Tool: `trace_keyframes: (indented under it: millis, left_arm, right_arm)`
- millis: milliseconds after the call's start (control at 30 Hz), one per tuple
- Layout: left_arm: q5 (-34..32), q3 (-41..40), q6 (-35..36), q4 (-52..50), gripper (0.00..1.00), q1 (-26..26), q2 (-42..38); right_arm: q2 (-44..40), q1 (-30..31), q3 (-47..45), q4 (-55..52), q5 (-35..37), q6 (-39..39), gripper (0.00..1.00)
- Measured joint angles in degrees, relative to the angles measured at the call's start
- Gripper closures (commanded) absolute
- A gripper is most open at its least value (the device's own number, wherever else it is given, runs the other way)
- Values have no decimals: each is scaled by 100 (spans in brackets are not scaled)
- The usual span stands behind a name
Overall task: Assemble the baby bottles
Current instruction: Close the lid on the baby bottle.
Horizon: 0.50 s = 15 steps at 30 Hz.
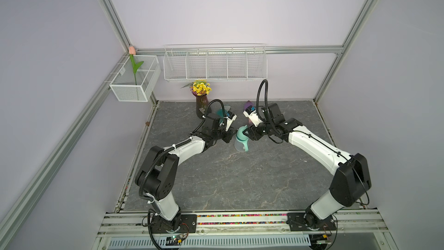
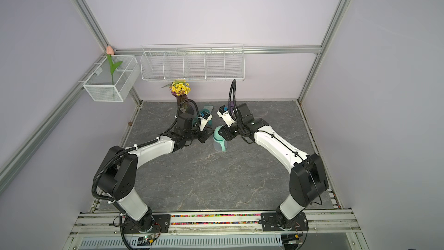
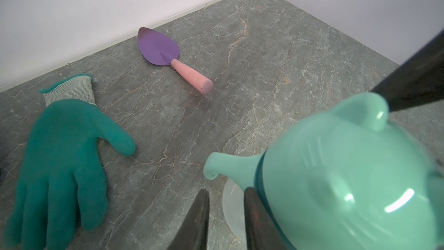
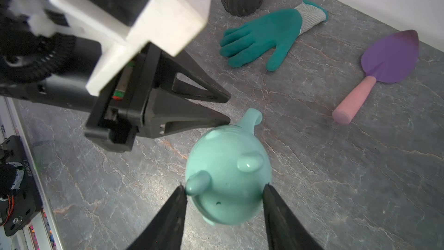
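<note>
We clamp the right tool [image 4: 224, 186] on the mint domed cap [image 4: 225, 159] of the baby bottle [image 1: 241, 141], which stands upright near the vase [image 1: 201, 107]. The left tool [image 4: 228, 108] is empty, slightly apart. Unbraced, the bottle may tip.

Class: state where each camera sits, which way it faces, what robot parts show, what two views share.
Top views: high over bases, looking down on table; left arm, right arm whole.
Left wrist: on left arm, facing glove, trowel, wall; own fingertips show.
Right wrist: above mint cap, looking down; own fingertips, left gripper show.
Both wrist views share glove, trowel.
</note>
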Motion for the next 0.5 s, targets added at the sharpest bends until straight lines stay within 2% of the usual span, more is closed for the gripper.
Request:
trace_keyframes:
  millis: [500]
  left_arm:
    - [-225,282,-61,-48,73,0,345]
  right_arm:
    - [109,146,201,-140,219,-162,46]
